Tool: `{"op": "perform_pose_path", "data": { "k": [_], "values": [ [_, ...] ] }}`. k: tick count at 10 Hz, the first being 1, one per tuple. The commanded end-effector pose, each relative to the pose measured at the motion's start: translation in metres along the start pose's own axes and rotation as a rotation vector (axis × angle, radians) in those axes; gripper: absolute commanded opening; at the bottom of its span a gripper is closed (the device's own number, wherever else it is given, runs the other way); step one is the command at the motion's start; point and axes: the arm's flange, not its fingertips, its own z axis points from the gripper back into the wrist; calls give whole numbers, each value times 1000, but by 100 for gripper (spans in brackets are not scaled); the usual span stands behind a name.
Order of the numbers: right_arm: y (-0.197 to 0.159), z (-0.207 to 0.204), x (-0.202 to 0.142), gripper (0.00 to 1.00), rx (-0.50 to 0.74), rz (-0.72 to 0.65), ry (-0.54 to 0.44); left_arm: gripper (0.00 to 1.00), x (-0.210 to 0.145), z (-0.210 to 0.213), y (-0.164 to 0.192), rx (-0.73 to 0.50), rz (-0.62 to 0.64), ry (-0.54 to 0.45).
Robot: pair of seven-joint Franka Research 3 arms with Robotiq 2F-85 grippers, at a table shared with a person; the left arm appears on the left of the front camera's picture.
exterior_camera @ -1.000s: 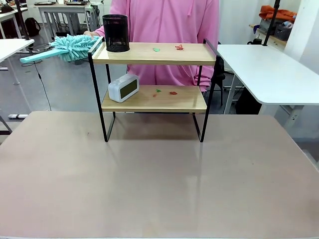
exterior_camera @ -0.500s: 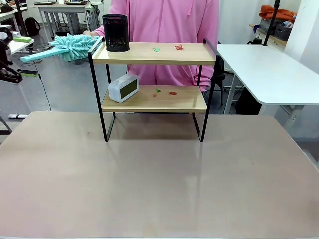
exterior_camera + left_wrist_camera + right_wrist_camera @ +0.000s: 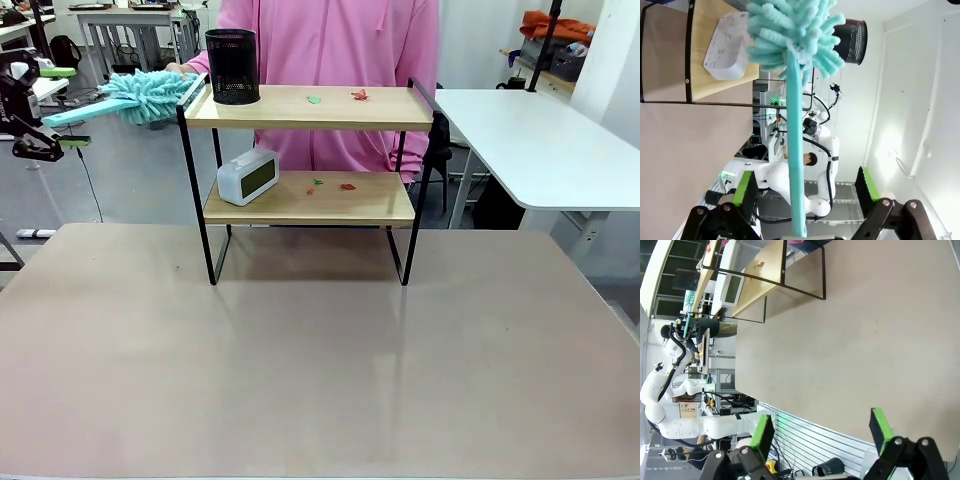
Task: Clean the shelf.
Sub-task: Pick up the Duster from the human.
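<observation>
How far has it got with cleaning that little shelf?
Nothing looks cleaned yet: red and green scraps lie on both boards of the shelf. In hand: a person holds out a teal duster, and the left pincer is open with the handle between its fingers, not gripping. Left to do: close on the handle, sweep both boards, working around the black cup and the clock.

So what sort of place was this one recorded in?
Probably a lab or workshop, not a home: plain white work tables around, the shelf staged on a beige table, and a robot's left hand open around the handle of a duster.
</observation>
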Motion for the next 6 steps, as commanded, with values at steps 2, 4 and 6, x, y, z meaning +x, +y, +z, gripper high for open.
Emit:
{"op": "perform_pose_path", "data": {
  "k": [2, 4, 6],
  "values": [
    [0, 2, 1, 100, 24, 25, -10, 100, 6, -5, -4, -24, 14, -29],
    [0, 2, 1, 100, 24, 25, -10, 100, 7, -6, -1, -30, -6, -87],
    [0, 2, 1, 100, 24, 25, -10, 42, 6, -4, 0, -34, -31, -114]
  ]
}}
